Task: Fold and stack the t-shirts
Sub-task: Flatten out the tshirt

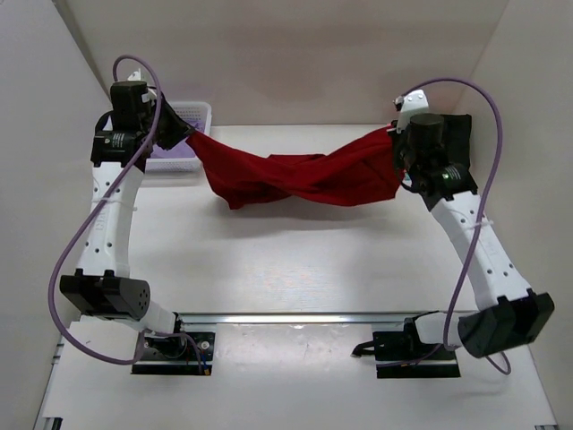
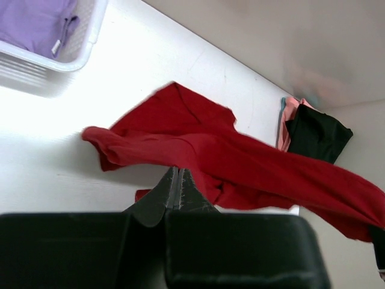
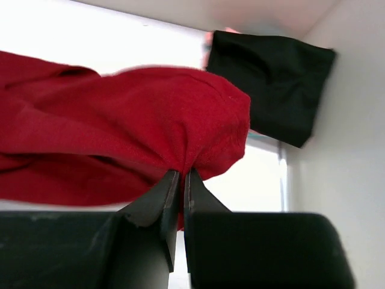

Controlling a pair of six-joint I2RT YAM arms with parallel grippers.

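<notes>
Hanging in a long sagging span between both claws, the deep red t-shirt (image 1: 295, 179) runs across the far half of the counter (image 1: 295, 260). The cloth is twisted near its middle, so it reads as a rumpled rope, not a flat sheet. Its left end tapers to a narrow point; its right end is fuller and bunched. The lowest folds droop left of centre, close to the counter, and I cannot tell whether they touch it. The left claw (image 2: 178, 171) has its fingers pressed nearly together, pinching a thin edge of the red cloth at the tips. The right claw (image 3: 180, 174) is likewise closed down to a slit, gripping a gathered wad of the same shirt that bulges above the fingertips. The left arm (image 1: 112, 210) rises from its base and reaches to the far left, its wrist just beside the white lattice basket (image 2: 84, 48). A lavender t-shirt (image 2: 36, 24) lies inside that basket. The right arm (image 1: 474, 242) mirrors this pose, stretched to the far right with its wrist raised. Behind that wrist, at the far right corner by the wall, sits a folded black t-shirt (image 3: 271, 84). In the left wrist view a pink t-shirt (image 2: 293, 111) shows under its edge, with a teal sliver (image 2: 282, 109) beside it.
</notes>
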